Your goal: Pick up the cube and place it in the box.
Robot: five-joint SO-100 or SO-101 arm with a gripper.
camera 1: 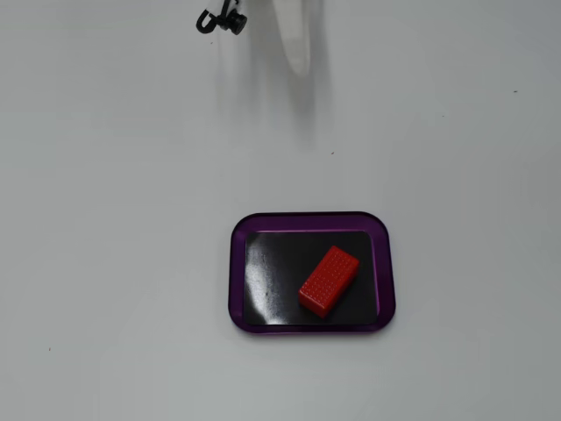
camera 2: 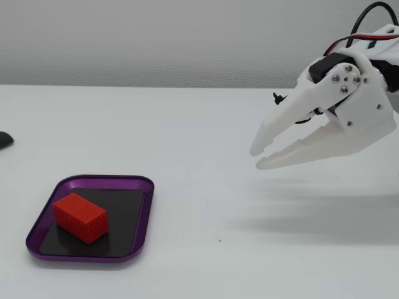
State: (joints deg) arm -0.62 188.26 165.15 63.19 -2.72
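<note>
A red cube (camera 1: 329, 281) lies at an angle on the shiny black floor of a purple-rimmed box (camera 1: 311, 218) on a white desk (camera 1: 105, 263), seen in both fixed views. The robot's white gripper (camera 2: 257, 158) hangs in the air well apart from the box, empty, its 2 fingers nearly together with only a narrow gap at the tips. A small black clip (camera 1: 220, 20) sits at the desk's far edge.
</note>
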